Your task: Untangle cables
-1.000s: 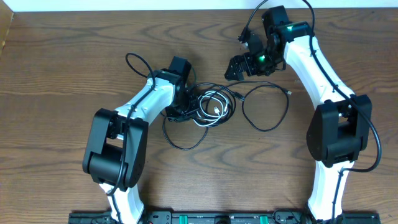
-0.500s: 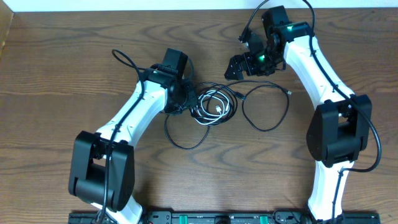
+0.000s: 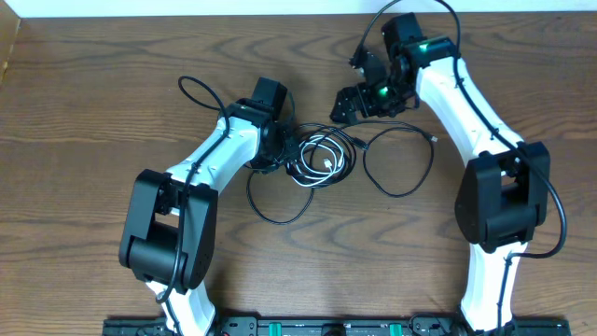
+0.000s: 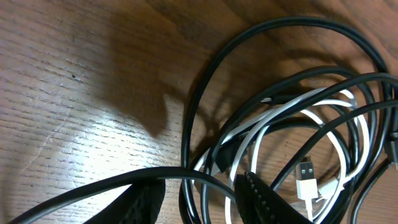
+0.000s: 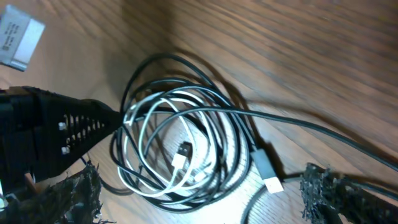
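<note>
Nearest the arm bases, a loose black loop (image 3: 278, 221) trails on the worktop (image 3: 93, 140) in front of the left gripper (image 3: 280, 149). Its fingers stand partly apart, strands running between them, none visibly pinched. The tangled cables (image 3: 322, 159), white among black, lie at its tips. Beyond, the right gripper (image 3: 353, 101) hangs wide open, empty.

tangled cables (image 3: 322, 161) on wood table (image 3: 93, 112), left jaws at them, right jaws near
</note>
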Action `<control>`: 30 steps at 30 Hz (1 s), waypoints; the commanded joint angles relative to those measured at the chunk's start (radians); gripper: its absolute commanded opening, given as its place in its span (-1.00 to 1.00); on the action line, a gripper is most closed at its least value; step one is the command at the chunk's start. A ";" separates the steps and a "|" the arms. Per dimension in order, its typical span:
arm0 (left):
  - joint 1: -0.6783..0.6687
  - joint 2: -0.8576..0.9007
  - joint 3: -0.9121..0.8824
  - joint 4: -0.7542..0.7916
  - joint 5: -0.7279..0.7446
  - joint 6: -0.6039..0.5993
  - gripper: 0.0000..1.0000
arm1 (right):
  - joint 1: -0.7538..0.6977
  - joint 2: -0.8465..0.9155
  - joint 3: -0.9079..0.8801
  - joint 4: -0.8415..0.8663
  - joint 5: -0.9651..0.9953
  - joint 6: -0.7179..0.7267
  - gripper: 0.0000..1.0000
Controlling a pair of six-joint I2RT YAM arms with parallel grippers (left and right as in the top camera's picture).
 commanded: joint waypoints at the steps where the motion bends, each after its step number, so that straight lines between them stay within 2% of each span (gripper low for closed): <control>1: -0.002 0.010 -0.005 -0.019 -0.002 -0.010 -0.15 | 0.030 -0.003 -0.008 0.003 0.001 0.005 0.99; 8: -0.009 0.010 -0.005 -0.085 0.001 -0.009 -0.15 | 0.048 -0.003 -0.008 0.004 0.019 0.006 0.99; 13: -0.006 0.010 -0.005 -0.007 -0.039 -0.017 -0.15 | 0.061 -0.003 -0.008 0.017 0.019 0.006 0.99; 19: -0.006 0.010 -0.005 0.046 -0.073 -0.133 -0.12 | 0.074 -0.003 -0.008 0.031 0.019 0.006 0.99; 25: -0.020 0.026 -0.006 0.026 -0.079 -0.145 -0.13 | 0.075 -0.003 -0.008 0.049 0.019 0.006 0.98; 29: -0.024 0.058 -0.008 0.029 -0.129 -0.233 -0.13 | 0.077 -0.003 -0.008 0.053 0.019 0.006 0.99; 30: -0.024 0.070 -0.008 0.034 -0.129 -0.270 -0.21 | 0.077 -0.003 -0.008 0.048 0.019 0.006 0.99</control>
